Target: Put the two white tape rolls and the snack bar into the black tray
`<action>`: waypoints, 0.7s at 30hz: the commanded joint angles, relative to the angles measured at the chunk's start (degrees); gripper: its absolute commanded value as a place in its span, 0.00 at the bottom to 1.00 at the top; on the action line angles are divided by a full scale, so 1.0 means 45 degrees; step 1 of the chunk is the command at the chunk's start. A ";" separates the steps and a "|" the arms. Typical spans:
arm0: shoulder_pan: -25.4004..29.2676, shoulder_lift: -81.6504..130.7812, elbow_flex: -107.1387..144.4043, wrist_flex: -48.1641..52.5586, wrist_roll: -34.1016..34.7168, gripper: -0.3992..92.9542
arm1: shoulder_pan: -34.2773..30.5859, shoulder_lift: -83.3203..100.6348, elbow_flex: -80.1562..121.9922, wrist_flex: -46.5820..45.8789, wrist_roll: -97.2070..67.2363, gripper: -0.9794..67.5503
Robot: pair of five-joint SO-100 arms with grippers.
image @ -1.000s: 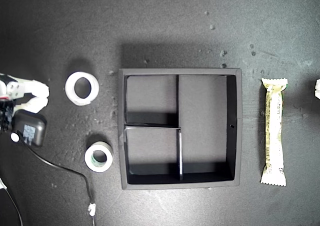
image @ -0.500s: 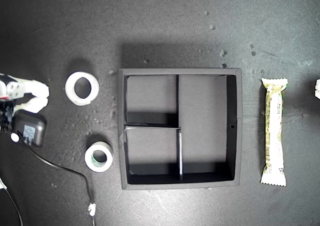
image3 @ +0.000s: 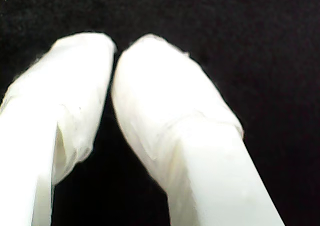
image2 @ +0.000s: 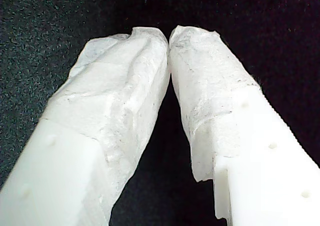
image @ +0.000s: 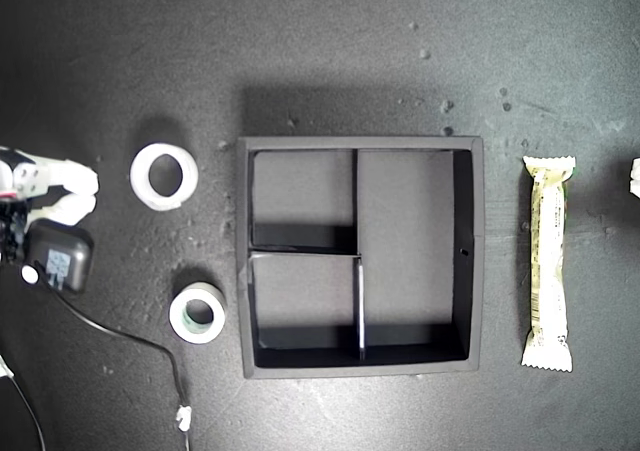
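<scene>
- Tape rolls, both white, lie on the dark tabletop (image: 330, 51) toward the exterior view's left of the black tray (image: 361, 144): the larger roll (image: 164, 176) farther up, the smaller roll (image: 197, 313) with a greenish core nearer the lower edge.
- Snack bar (image: 548, 263) lies lengthwise, just beside the tray's right wall in that view.
- All three tray compartments hold nothing.
- My first gripper (image2: 169, 38) shows its taped jaws closed tip to tip, gripping nothing.
- My second gripper (image3: 116, 50) likewise has its jaws pressed together over bare tabletop.
- An arm (image: 45, 186) sits at the exterior view's left edge.
</scene>
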 commanded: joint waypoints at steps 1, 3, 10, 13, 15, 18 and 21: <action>0.0137 0.0645 0.0723 0.0488 0.0137 0.01 | -0.0078 -0.0059 0.0156 0.0020 -0.2520 0.01; 0.0137 0.0645 0.0723 0.0488 0.0137 0.01 | -0.0078 -0.0059 0.0156 0.0020 -0.2520 0.01; 0.0020 0.0645 0.0723 0.0488 0.0137 0.01 | -0.0078 -0.0059 0.0156 0.0020 -0.2520 0.01; -0.1074 0.0625 0.0723 0.0410 0.0918 0.01 | -0.0078 -0.0059 0.0156 0.0020 -0.2520 0.01; -0.1191 0.0625 0.0723 0.0430 0.0293 0.01 | -0.0078 -0.0059 0.0156 0.0020 -0.2520 0.01; -0.1211 0.0625 0.0723 0.0469 -0.0449 0.01 | -0.0059 -0.0059 0.0156 0.0020 -0.2441 0.01; -0.1133 0.0625 0.0723 0.0469 -0.1309 0.01 | 0.0215 -0.0059 0.0156 0.0020 -0.2285 0.01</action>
